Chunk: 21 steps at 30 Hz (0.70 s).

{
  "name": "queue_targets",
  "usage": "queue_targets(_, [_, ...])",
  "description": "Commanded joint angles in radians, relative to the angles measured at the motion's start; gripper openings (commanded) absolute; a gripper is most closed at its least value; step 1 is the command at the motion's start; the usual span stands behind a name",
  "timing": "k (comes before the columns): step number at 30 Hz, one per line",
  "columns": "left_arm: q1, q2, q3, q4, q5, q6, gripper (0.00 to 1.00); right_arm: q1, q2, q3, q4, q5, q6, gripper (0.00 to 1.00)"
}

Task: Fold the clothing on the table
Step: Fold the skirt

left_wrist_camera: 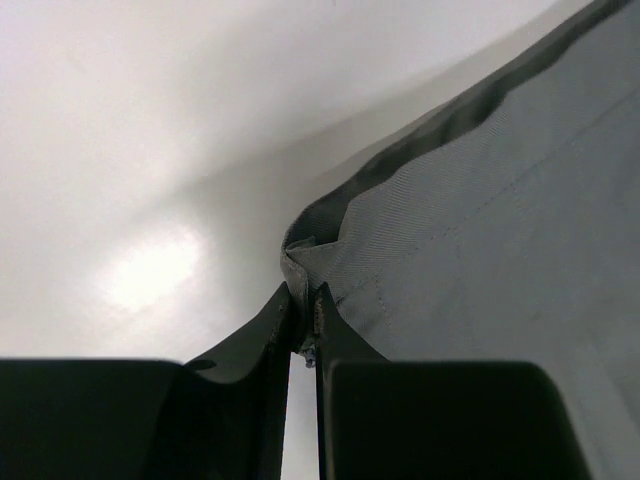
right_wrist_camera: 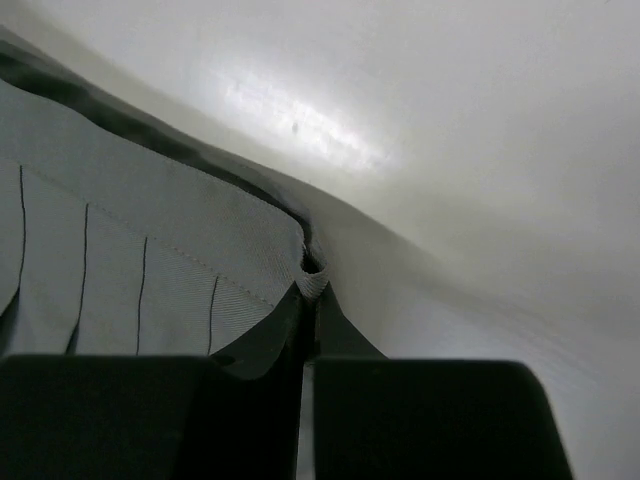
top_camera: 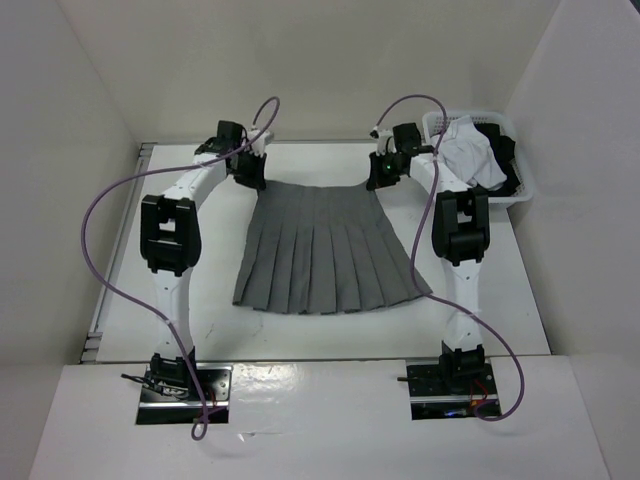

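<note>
Both waist corners of skirt (top_camera: 325, 250) pinched — left fingers (left_wrist_camera: 255, 345) clamp one, right fingers (right_wrist_camera: 345, 340) other; skirt flat on table (top_camera: 480, 300).

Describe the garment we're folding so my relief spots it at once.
Start from the white table: spread flat across its middle lies a grey pleated skirt, narrow waist at the far side, wide hem towards the near edge. It is the only garment on the table; the other clothes are heaped in the basket at the far right.
</note>
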Motion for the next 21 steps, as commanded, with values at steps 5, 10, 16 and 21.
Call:
queue_targets(5, [-0.001,0.058,0.295,0.001,-0.115,-0.017,0.07,-0.01,0.027,0.244,0.029,0.217,0.078,0.0])
queue_targets(10, [-0.001,-0.013,0.26,0.021,-0.151,-0.017,0.07,-0.01,-0.028,0.264,0.047,0.289,0.076,0.0])
queue_targets(16, [-0.01,-0.267,-0.023,0.076,-0.1,0.064,0.07,-0.001,-0.254,0.067,0.038,0.268,-0.029,0.0])
queue_targets(21, [-0.01,-0.519,-0.258,0.027,-0.017,0.142,0.07,0.028,-0.514,-0.249,0.067,0.224,-0.18,0.0])
